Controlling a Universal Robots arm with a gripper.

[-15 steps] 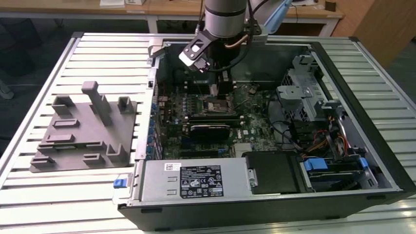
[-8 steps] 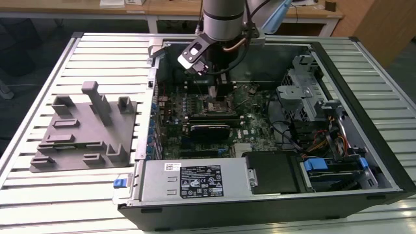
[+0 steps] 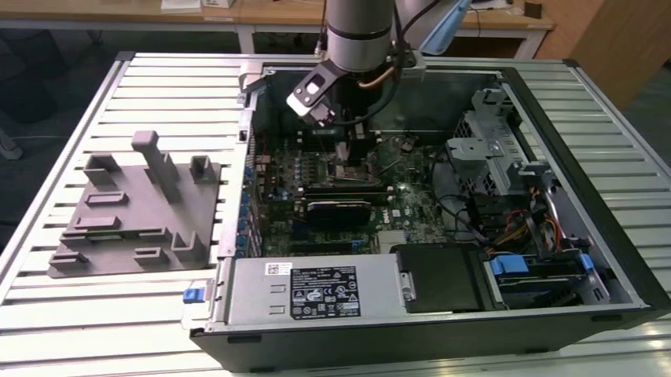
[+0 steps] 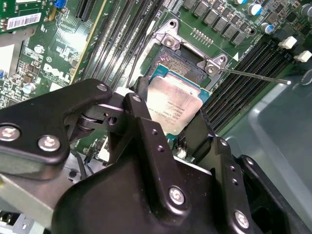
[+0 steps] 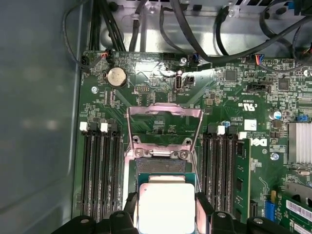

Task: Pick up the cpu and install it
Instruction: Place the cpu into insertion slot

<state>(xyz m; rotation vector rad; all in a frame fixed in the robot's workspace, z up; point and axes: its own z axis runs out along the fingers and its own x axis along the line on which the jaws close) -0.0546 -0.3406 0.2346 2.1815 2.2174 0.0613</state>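
While the black two-fingered hand (image 5: 166,217) is clamping the flat square silver-topped cpu (image 5: 165,202), it is hovering close over the dark open motherboard socket (image 5: 161,167) | pickup looking done | seating seemingly not yet.

Silver-grey cpu (image 5: 165,207), black pincer (image 4: 168,109), green motherboard (image 5: 146,73)

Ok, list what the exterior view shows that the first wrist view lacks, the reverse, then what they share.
Exterior view: the grey fixture block on the slatted table, and the power supply. First wrist view: the cpu gripped by the gripper over the socket, and the open load plate. Both: the motherboard and its memory slots.
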